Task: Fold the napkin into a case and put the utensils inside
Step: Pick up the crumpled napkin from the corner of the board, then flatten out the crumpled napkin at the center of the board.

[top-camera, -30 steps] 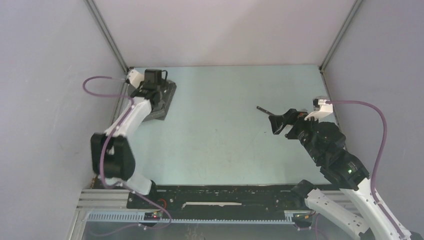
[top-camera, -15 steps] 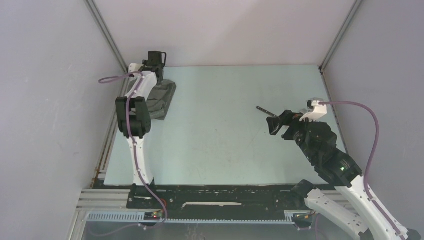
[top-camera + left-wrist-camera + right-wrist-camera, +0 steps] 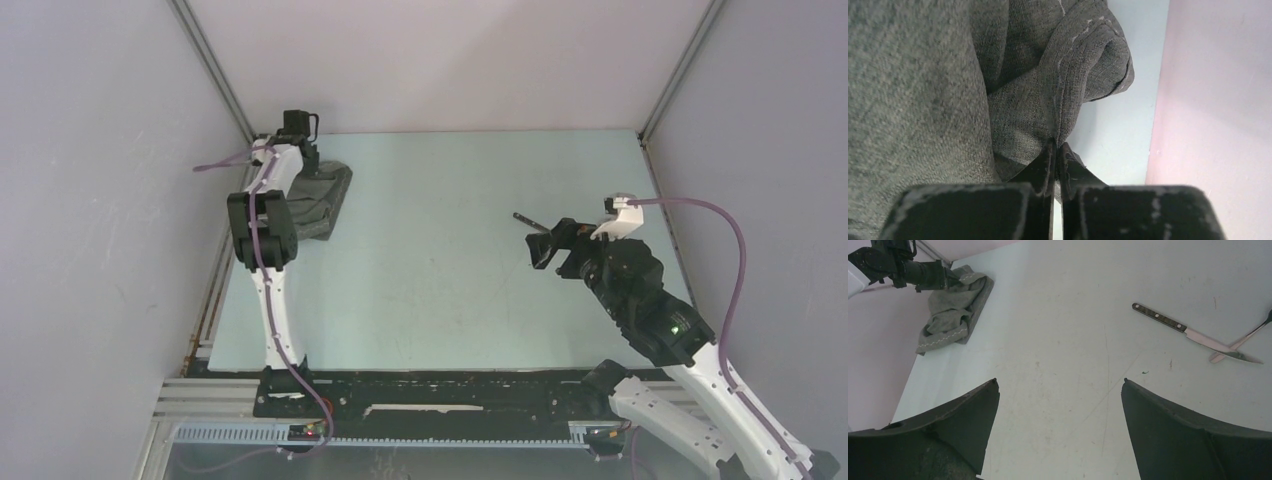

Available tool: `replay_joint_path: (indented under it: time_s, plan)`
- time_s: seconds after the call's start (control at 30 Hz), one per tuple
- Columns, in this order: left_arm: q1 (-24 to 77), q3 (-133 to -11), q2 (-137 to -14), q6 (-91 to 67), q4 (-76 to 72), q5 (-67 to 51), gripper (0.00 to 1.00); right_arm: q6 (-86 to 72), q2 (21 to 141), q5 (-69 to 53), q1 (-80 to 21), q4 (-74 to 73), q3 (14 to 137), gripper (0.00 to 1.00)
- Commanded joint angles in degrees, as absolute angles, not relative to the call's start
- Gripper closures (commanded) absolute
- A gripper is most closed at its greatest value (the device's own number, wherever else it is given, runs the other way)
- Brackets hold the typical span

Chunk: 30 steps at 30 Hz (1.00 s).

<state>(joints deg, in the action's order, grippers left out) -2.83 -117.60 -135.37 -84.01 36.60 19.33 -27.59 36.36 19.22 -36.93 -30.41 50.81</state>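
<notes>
Two hands; left hand (image 3: 1055, 147) pinching napkin (image 3: 923, 100) hem, shifted farther back; right hand (image 3: 1060, 381) apart, edged left

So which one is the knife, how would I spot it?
Start at the pale table and go to its right half, just beyond the right arm's fingers. Two slim pieces lie crossed there; the knife is the one with a dark handle dotted with pale rivets and a thin blade, unlike the fork crossing it.
</notes>
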Motion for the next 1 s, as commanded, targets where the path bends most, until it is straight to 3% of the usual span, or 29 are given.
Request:
replay_joint_path:
  time_s: [0.0, 0.13, 0.27, 0.5, 0.67, 0.77, 0.97]
  plan:
    - [-4.47, -117.03, -127.99, -74.92, 35.99, 14.49, 0.99, -26.25, 38.86, 16.33, -37.46, -29.00, 50.71, 0.00]
    - [-3.16, -107.12, -110.85, -64.40, 32.18, 10.77, 1.00, -18.81, 44.64, 6.58, -38.06, -26.57, 50.75, 0.00]
    - [2.49, -92.27, -85.94, -54.92, 28.08, 15.51, 1.00, -14.83, 52.77, 3.12, -43.07, -18.14, 50.77, 0.00]
    - [7.03, -76.67, -55.66, -57.18, 28.27, 10.53, 1.00, -9.68, 72.39, 6.75, -58.25, 16.33, 54.35, 0.00]
    - [7.47, -78.47, -46.57, -55.30, 34.08, 8.18, 1.00, -10.34, 88.37, 12.05, -67.12, 31.25, 63.55, 0.00]
    - [7.47, -80.46, -43.68, -54.02, 36.65, 7.34, 1.00, -6.06, 95.28, 24.32, -72.94, 39.26, 66.19, 0.00]
    - [7.56, -80.99, -41.64, -53.90, 38.54, 5.27, 1.00, 2.76, 104.36, 37.49, -80.65, 36.60, 76.08, 0.03]
